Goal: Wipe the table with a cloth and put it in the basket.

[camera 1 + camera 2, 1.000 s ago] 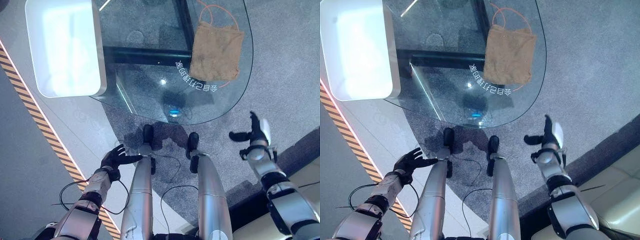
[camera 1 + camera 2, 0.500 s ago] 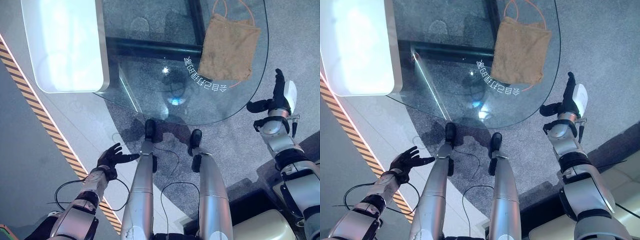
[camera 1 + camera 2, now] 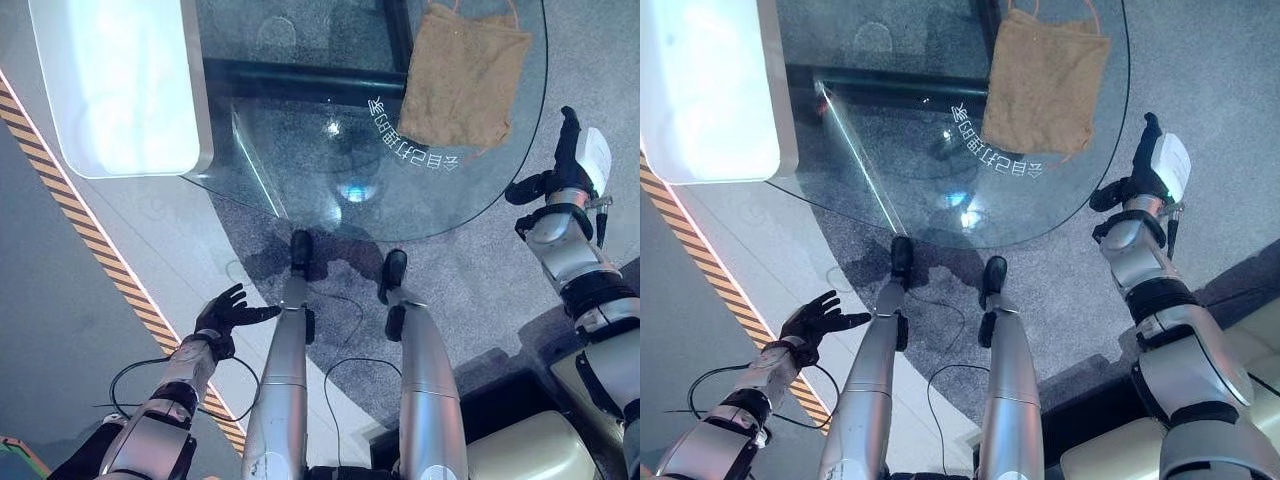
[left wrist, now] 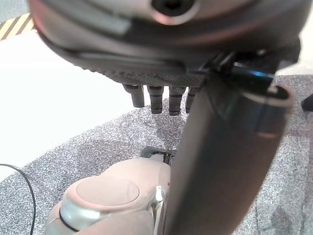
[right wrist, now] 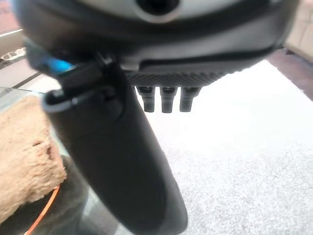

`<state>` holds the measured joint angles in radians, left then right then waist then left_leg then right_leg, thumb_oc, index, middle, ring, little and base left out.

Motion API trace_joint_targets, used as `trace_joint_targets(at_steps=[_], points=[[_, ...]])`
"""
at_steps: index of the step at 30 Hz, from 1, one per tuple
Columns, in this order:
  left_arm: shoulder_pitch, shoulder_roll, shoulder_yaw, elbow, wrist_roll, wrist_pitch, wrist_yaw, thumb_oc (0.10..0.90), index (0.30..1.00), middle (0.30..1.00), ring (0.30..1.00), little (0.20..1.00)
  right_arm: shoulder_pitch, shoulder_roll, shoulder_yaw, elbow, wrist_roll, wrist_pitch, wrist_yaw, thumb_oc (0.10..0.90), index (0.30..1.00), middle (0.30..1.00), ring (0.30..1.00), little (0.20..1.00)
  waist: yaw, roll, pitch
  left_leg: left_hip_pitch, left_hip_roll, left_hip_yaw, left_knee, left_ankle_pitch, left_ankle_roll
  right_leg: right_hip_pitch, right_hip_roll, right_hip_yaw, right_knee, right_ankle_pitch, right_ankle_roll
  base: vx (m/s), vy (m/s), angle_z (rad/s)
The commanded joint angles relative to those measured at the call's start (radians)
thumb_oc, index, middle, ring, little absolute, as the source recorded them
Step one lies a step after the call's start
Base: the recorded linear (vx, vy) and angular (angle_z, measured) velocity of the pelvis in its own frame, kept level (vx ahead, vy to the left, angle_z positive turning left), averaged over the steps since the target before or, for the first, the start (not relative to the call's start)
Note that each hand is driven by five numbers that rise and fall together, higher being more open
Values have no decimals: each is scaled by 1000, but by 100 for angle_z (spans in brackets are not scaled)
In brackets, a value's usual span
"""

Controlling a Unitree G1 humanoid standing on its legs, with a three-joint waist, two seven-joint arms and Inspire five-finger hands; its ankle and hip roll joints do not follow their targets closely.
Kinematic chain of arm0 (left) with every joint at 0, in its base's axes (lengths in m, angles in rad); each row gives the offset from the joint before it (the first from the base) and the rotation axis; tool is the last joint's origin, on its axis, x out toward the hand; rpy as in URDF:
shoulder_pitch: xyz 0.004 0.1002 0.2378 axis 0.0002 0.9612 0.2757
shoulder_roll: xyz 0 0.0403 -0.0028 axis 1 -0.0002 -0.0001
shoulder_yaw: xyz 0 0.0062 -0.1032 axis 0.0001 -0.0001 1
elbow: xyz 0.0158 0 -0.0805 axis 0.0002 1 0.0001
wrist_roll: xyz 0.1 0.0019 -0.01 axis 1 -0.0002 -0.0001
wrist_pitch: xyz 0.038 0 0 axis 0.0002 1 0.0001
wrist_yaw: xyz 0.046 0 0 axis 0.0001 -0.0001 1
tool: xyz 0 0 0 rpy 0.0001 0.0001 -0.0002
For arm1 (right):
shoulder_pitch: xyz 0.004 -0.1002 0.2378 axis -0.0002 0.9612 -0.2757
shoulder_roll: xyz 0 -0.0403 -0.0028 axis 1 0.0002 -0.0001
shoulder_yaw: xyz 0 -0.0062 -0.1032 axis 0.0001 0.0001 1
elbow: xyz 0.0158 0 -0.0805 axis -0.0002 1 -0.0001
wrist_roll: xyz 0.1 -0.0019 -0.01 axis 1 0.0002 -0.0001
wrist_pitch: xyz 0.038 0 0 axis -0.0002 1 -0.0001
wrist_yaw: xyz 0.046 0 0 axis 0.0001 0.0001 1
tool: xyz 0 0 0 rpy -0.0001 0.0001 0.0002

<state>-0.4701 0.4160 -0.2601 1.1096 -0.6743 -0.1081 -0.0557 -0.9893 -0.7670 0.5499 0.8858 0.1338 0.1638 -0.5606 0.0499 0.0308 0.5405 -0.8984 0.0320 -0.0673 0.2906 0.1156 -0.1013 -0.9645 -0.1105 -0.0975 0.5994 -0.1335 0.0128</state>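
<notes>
From the head camera I look down on a round glass table, the largest thing in front of me, with grey carpet showing under and around it. At the table's left end sits a big white basket, a rounded rectangular tub whose inside glares bright. A dark bar of the table's frame runs beneath the glass from the basket's side toward the right.

On the right part of the glass lies the brown cloth, spread flat and roughly square, one corner close to the table's near-right rim. A thin orange cord curls out from under its edge. White lettering is printed on the glass just beside the cloth's near-left edge.

Along the floor on the left I see a yellow-and-black striped line running diagonally.

My right hand hangs just off the table's right rim, near the cloth but not touching it, fingers straight and pointing away from me, thumb stuck out toward the glass, holding nothing. My left hand is low by my left side, well apart from the table, fingers spread loose and empty.
</notes>
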Motion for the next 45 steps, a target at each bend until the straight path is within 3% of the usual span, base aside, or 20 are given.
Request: trace_joint_targets(at_steps=[1,4,5,6,13,29,33,38,45], points=[[91,30,9,-13,-31,10,6,800,900,900,900,900,-270,-112,44,-111,-90,41,-117,800,900,900,900,900,18,16,-20,16,-73,84,129,-115,69,85,42,-79,-159,93,-6,0,0,0],[93,34,10,-15,-35,11,1,800,900,900,900,900,-284,-126,70,-69,-106,109,-116,800,900,900,900,900,18,16,-20,15,-72,85,131,-117,69,85,42,-79,-160,93,-7,21,-1,1],[107,32,6,-16,-35,6,-2,800,900,900,900,900,-280,-134,82,-27,-115,139,-110,800,900,900,900,900,21,17,-20,38,-69,81,140,-150,66,103,45,-71,-146,64,0,0,0,0],[103,36,8,-19,-34,5,-3,800,900,900,900,900,-284,-143,79,-2,-115,138,-106,800,900,900,900,900,20,17,-20,17,-70,85,132,-120,71,85,42,-79,-156,92,-7,0,0,0],[105,56,13,-22,-34,15,-15,800,900,900,900,900,-258,-182,74,118,-161,179,-32,800,900,900,900,900,20,10,-20,19,-65,87,129,-118,74,87,44,-82,-160,98,-4,-8,-3,2],[93,125,36,-26,-31,59,-43,800,900,900,900,900,-76,-240,-31,275,-152,133,20,800,900,900,900,900,6,-9,-20,39,-56,94,125,-122,83,101,48,-79,-168,115,7,0,0,0],[93,129,36,-21,-31,58,-48,800,900,900,900,900,-71,-240,-43,273,-105,80,-14,800,900,900,900,900,5,-10,-20,42,-57,92,121,-120,84,104,50,-78,-171,119,9,0,0,0],[115,114,31,-25,-37,37,-38,800,900,900,900,900,-100,-236,-45,131,-68,11,-107,800,900,900,900,900,2,-10,-20,43,-58,92,117,-116,79,104,54,-74,-172,118,10,0,0,0],[123,88,27,-41,-40,31,-12,800,900,900,900,900,-189,-238,7,-64,-112,3,-194,800,900,900,900,900,-1,-10,-20,43,-60,91,107,-113,77,102,55,-75,-177,113,9,0,0,0]])
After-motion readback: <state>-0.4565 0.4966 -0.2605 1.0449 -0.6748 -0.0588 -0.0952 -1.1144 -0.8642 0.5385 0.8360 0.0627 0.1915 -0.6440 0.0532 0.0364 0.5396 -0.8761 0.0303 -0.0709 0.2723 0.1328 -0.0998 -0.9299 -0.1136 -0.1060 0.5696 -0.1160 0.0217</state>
